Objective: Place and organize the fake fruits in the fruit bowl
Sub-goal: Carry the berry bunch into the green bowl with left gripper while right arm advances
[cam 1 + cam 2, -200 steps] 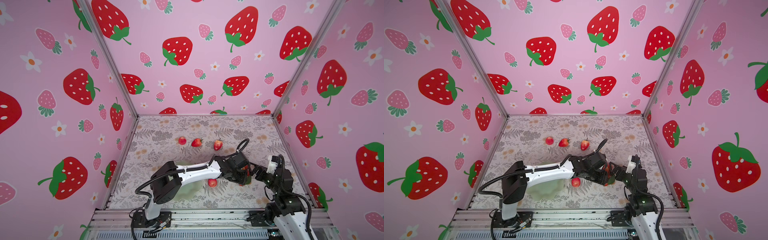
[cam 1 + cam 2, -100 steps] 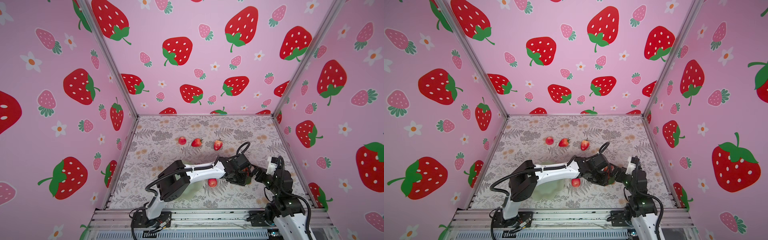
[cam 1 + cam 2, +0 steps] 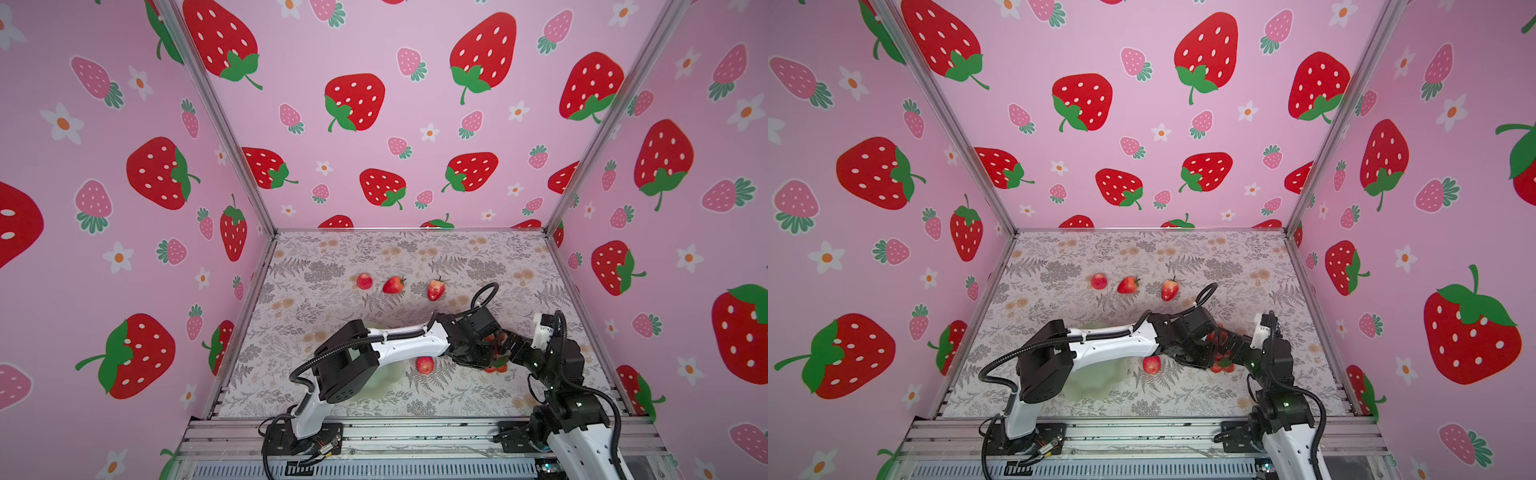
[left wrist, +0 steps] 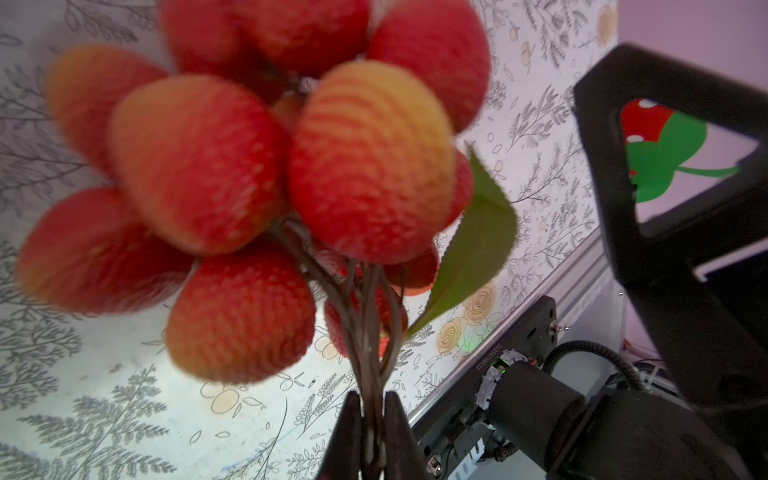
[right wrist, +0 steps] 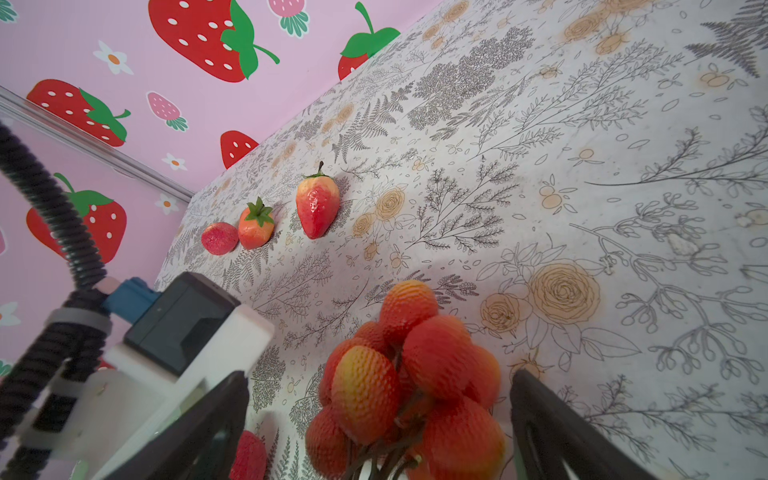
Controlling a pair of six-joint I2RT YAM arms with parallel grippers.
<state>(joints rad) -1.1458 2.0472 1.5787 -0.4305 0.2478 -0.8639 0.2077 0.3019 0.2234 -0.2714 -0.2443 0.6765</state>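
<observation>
Left hand (image 4: pixel 370 432) is pinching the stems of the red-ball bunch (image 4: pixel 365 166), right of middle on the table (image 3: pixel 374 257). Right hand (image 5: pixel 380 376) is gaping wide around the bunch, gripping nothing; fruit bowl (image 3: pixel 1096 388) is sitting apart.

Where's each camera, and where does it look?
Top views: high in front, looking down on the flowery table, left arm and right arm.
Left wrist: behind the shut left gripper pinching the stems of the bunch of bumpy red balls with a green leaf.
Right wrist: behind the open right gripper; also sees that bunch.
</observation>
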